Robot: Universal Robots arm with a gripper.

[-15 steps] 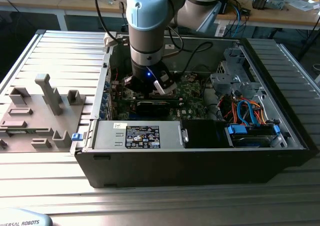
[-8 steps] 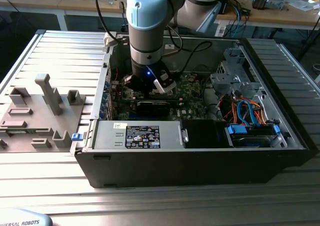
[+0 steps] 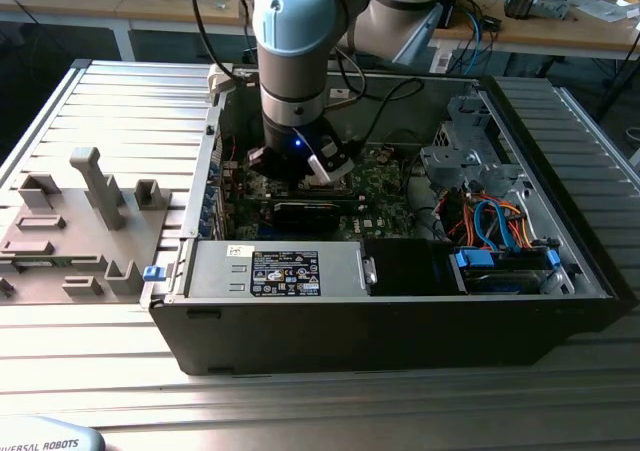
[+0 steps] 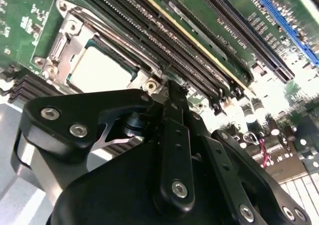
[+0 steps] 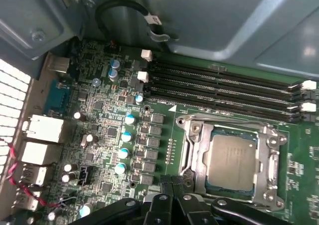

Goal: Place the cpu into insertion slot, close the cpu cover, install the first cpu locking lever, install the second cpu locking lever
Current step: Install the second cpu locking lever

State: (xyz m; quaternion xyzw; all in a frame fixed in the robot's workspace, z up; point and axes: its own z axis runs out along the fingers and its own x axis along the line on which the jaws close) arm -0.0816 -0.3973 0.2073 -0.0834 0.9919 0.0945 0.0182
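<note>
The cpu (image 5: 230,161) lies flat in its socket on the green board (image 3: 385,171), silver top up, and it shows as a pale square (image 4: 102,68) in the second wrist view. The cpu cover (image 5: 195,147) lies down around it as a silvery frame (image 4: 62,40). A thin wire lever (image 5: 224,121) runs along the socket side nearest the memory slots. My gripper (image 5: 172,182) is shut, its black fingers pressed together with nothing visible between them. Its tips (image 4: 172,90) hover just off one corner of the socket. In the exterior view the gripper (image 3: 300,169) reaches down into the open case.
Black memory slots (image 5: 224,85) run beside the socket, with rows of capacitors (image 5: 127,135) and rear ports (image 5: 42,130) nearby. A black cable (image 5: 119,10) loops by the case wall. The power supply (image 3: 285,271), drive cage (image 3: 465,141) and orange-blue cables (image 3: 495,216) fill the case. A grey fixture (image 3: 90,221) sits at the exterior view's left.
</note>
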